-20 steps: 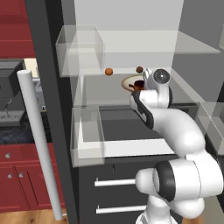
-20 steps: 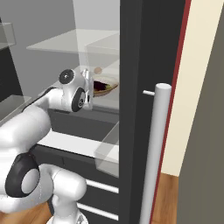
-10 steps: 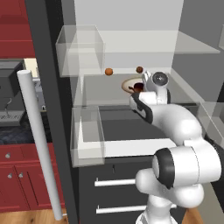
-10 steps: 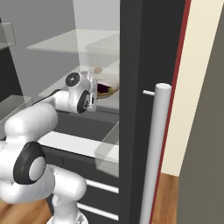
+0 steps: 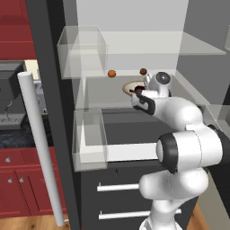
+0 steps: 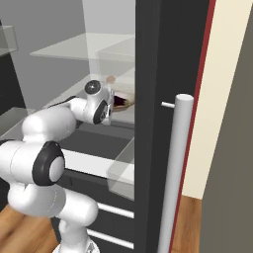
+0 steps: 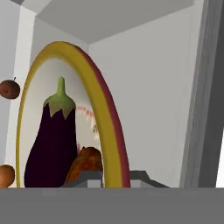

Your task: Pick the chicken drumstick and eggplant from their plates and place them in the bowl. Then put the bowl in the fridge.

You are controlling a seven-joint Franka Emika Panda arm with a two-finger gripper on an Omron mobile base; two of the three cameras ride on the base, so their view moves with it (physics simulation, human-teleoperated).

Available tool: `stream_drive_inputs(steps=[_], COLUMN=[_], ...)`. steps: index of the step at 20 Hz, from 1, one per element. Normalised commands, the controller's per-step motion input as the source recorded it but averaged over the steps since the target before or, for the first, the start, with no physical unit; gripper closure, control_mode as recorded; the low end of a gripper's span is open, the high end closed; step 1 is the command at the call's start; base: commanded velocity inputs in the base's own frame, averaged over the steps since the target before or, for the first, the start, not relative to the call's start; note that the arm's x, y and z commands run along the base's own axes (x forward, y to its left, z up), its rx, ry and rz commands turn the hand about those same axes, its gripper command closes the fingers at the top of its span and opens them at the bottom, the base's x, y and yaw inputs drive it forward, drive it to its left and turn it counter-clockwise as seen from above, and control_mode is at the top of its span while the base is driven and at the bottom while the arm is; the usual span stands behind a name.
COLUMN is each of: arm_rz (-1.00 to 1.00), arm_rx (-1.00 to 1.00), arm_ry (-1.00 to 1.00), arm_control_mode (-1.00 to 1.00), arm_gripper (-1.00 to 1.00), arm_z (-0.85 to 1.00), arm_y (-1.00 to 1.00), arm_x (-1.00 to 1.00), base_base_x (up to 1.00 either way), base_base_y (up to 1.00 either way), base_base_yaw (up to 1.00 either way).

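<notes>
chicken drumstick (image 7: 85, 165) cut by grey band, claw (image 7: 113, 178) grip unclear

Glossy purple eggplant (image 7: 50, 144) in the smooth yellow-rimmed bowl (image 7: 105, 127); clear fridge (image 5: 134, 45) shelves.

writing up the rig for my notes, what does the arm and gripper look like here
The arm is built of glossy white rounded links with black bands at the joints, rising from a white base. The wrist ends in a white hand with a dark grey round cap on top and black trim. The gripper has two small dark fingers. No cables are visible.
</notes>
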Motion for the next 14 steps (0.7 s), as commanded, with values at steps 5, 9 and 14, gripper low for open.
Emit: stream_drive_inputs(steps=[5, 9, 14], arm_rz=[0.02, 0.02, 0.01], arm_rx=[0.05, 0.01, 0.00], arm_ry=[0.06, 0.01, 0.00], arm_control_mode=[-1.00, -1.00, -1.00], arm_gripper=[1.00, 1.00, 1.00], arm_z=[-0.14, -0.11, 0.00], arm_y=[-0.01, -0.01, -0.01], arm_x=[0.38, 0.41, 0.21], base_base_x=[0.00, 0.00, 0.00], base_base_y=[0.00, 0.00, 0.00], base_base_yaw=[0.00, 0.00, 0.00])
